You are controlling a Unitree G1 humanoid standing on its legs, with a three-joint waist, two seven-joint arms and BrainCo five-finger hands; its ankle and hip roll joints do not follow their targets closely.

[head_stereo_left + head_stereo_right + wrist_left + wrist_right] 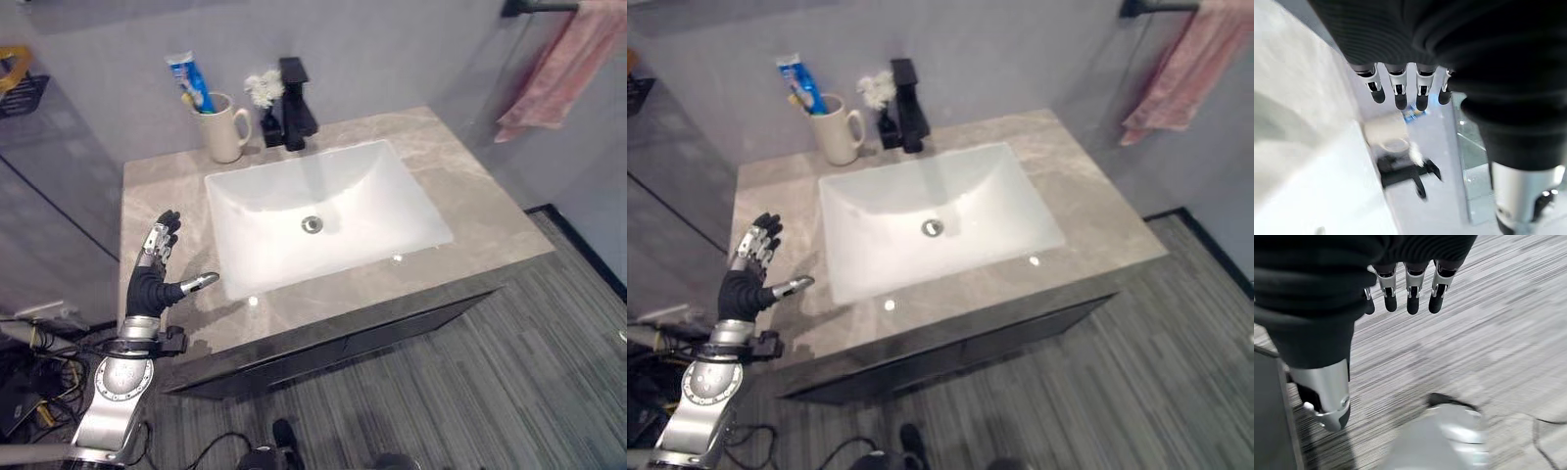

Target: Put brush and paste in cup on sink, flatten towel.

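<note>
A cream cup point(224, 128) stands at the back left of the sink counter point(470, 211), with a blue-and-white toothpaste tube point(190, 81) and a brush sticking out of it. A pink towel point(558, 70) hangs bunched from a dark bar at the top right wall. My left hand point(154, 277) hovers open over the counter's front left, fingers straight, thumb out toward the basin. In the left wrist view the cup point(1386, 131) lies beyond its fingertips point(1400, 100). My right hand point(1409, 289) hangs open over the striped floor, holding nothing.
A white basin point(323, 211) fills the counter's middle. A black faucet point(296, 116) and a small vase of white flowers point(265, 93) stand behind it. A dark wire basket point(22, 83) hangs at the left wall. Grey striped floor point(509, 382) lies before the cabinet.
</note>
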